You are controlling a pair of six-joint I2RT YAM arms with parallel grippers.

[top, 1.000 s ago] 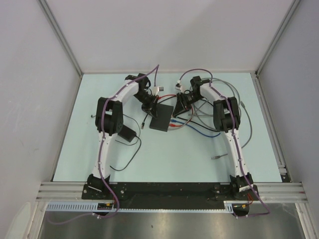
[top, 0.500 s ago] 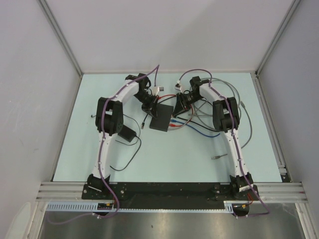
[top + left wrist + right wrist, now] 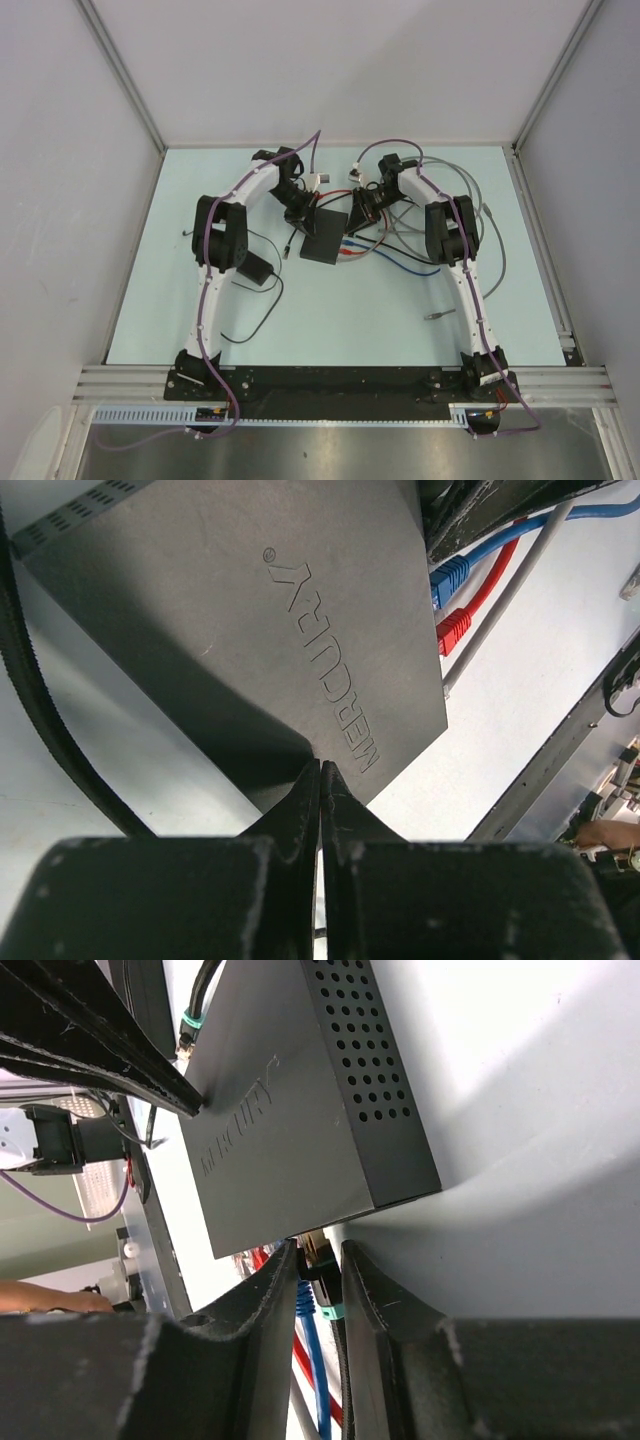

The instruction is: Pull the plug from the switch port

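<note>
The switch (image 3: 325, 240) is a flat matte-black box lying mid-table between both arms; it also shows in the left wrist view (image 3: 250, 610) and the right wrist view (image 3: 290, 1120). My left gripper (image 3: 322, 768) is shut and empty, its tips resting on the switch's top near one corner. My right gripper (image 3: 320, 1252) is closed around a black plug with a teal band (image 3: 326, 1282) at the switch's port edge; gold contacts show just outside the port. A blue plug (image 3: 450, 577) and a red plug (image 3: 455, 630) sit in neighbouring ports.
A small black power adapter (image 3: 255, 268) with a thin black cord lies left of the switch. Blue and red cables (image 3: 400, 262) and grey cables (image 3: 490, 230) trail right. A small metal piece (image 3: 435, 316) lies near the right arm.
My right wrist has shifted slightly left toward the switch. The left arm and the switch have not visibly moved.
</note>
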